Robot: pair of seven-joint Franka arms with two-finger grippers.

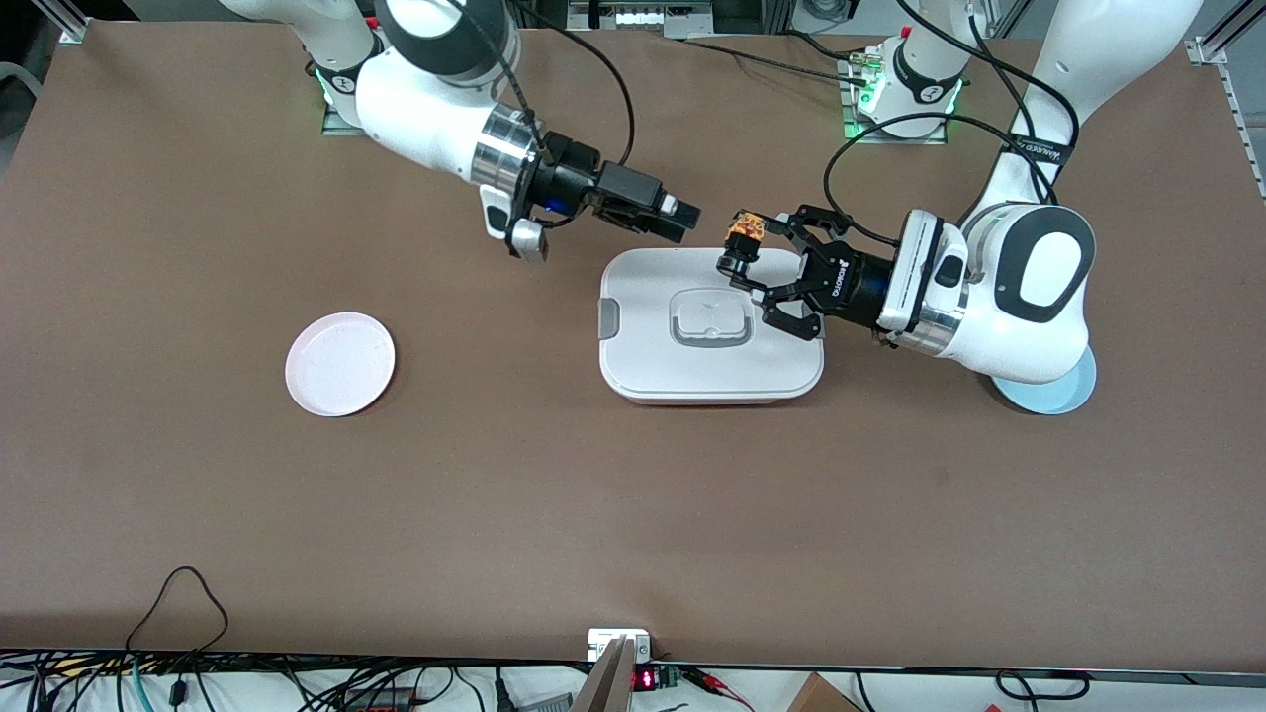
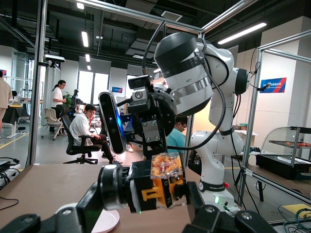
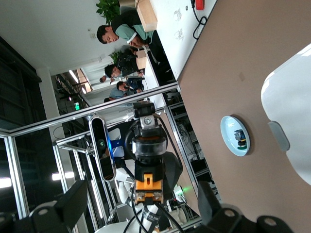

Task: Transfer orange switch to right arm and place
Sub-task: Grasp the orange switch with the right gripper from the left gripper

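The orange switch (image 1: pixel 744 235), a stubby black part with an orange block, is held up in the air over the edge of the white lidded box (image 1: pixel 633 371). My left gripper (image 1: pixel 748 253), the open-linkage claw, is shut on it. In the left wrist view the orange switch (image 2: pixel 156 187) sits crosswise between the fingers (image 2: pixel 198 200). My right gripper (image 1: pixel 680 222) hovers open a short gap away, pointing at the switch and not touching it. In the right wrist view the switch (image 3: pixel 148 187) shows between the spread fingers (image 3: pixel 74 198).
A pink plate (image 1: pixel 340 363) lies toward the right arm's end of the table. A pale blue plate (image 1: pixel 1063 394) lies partly under the left arm; the right wrist view shows a small green-capped dark part (image 3: pixel 239 137) on it. Cables line the table's near edge.
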